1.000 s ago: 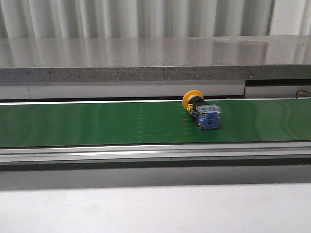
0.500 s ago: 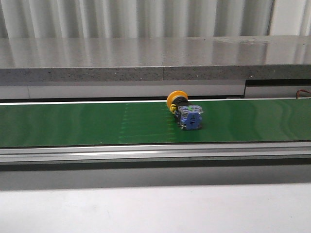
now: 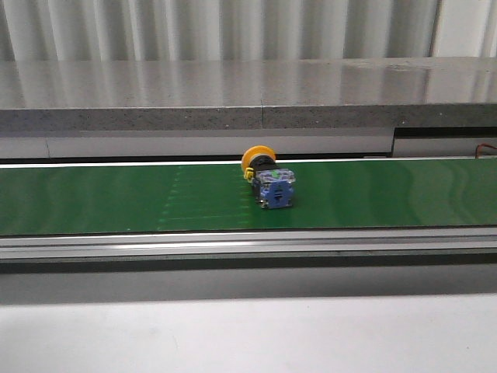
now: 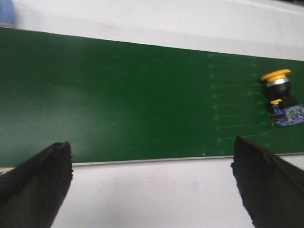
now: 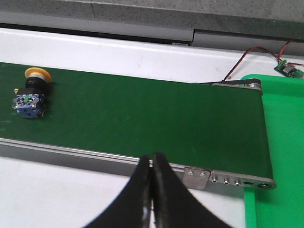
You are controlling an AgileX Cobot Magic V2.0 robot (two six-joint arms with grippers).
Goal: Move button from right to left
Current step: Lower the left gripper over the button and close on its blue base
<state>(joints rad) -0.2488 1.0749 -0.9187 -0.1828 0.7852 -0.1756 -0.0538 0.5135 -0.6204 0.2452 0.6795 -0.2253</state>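
The button [image 3: 268, 180] lies on its side on the green conveyor belt [image 3: 116, 198], yellow head toward the back, blue-and-grey body toward the front. It also shows in the left wrist view [image 4: 281, 102] and in the right wrist view [image 5: 31, 95]. My left gripper [image 4: 152, 183] is open and empty, its black fingers [image 4: 35, 180] wide apart over the white table, well away from the button. My right gripper [image 5: 151, 164] is shut and empty, at the belt's near rail, far from the button. Neither gripper shows in the front view.
A grey ledge [image 3: 248, 97] runs behind the belt and a metal rail [image 3: 248, 245] along its front. In the right wrist view a green tray [image 5: 280, 156] lies past the belt's end roller [image 5: 251, 87], with a small wired circuit board [image 5: 288, 69] behind it.
The button has travelled left along the belt, from right of centre to about the centre of the front view, keeping its pose.
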